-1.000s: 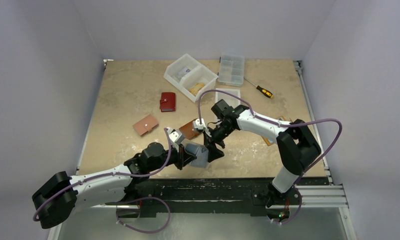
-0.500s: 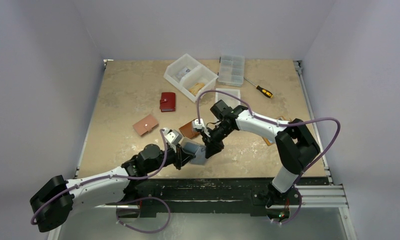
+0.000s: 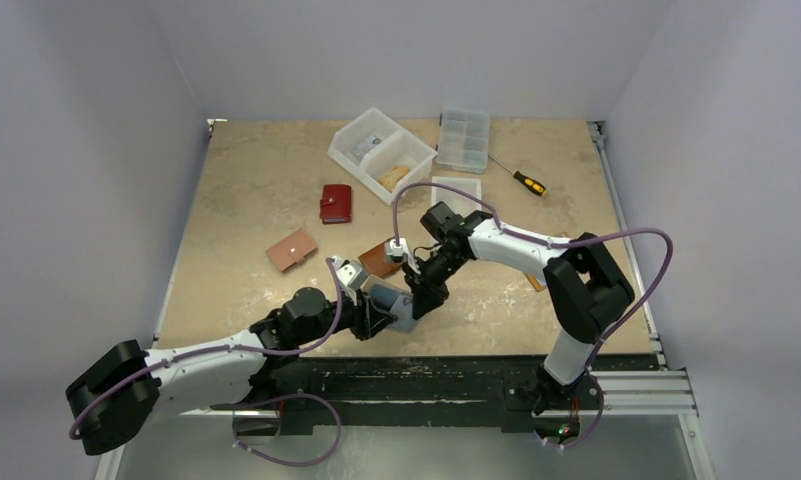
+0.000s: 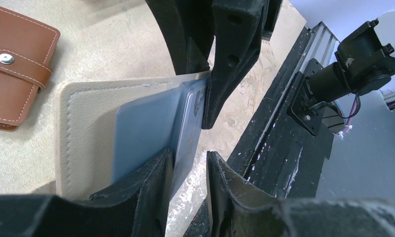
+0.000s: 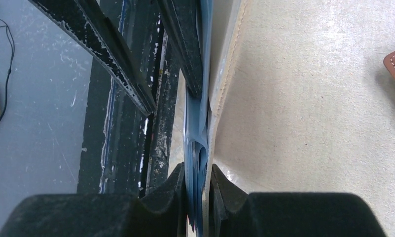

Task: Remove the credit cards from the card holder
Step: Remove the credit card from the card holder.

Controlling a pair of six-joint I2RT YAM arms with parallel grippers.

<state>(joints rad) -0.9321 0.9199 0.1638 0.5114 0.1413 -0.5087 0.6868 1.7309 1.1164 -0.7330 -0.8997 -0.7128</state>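
Note:
The card holder (image 3: 396, 306) is cream leather with blue clear sleeves, and it hangs on edge just above the table's front edge. My right gripper (image 5: 197, 170) is shut on its cover (image 5: 220, 74) and its stack of sleeves (image 5: 195, 128) together. My left gripper (image 4: 189, 158) is open from the opposite side. One sleeve (image 4: 185, 138) lies against its left finger (image 4: 156, 177), and a gap shows to the other finger. A pale credit card (image 4: 193, 111) shows faintly inside that sleeve. The other credit cards are hidden in the sleeves. In the top view the two grippers, left (image 3: 371, 312) and right (image 3: 421, 295), meet at the holder.
A brown wallet (image 3: 379, 258) lies just behind the holder. Further back are a pink one (image 3: 292, 250) and a red one (image 3: 336, 203). Clear bins (image 3: 381, 153), a compartment box (image 3: 463, 140) and a screwdriver (image 3: 521, 178) sit at the far side. The black front rail (image 3: 426, 372) runs right below the grippers.
My right gripper closed onto the card holder's edge. My left gripper, shut a moment ago, has opened its jaws off the holder. The holder stayed almost where it was.

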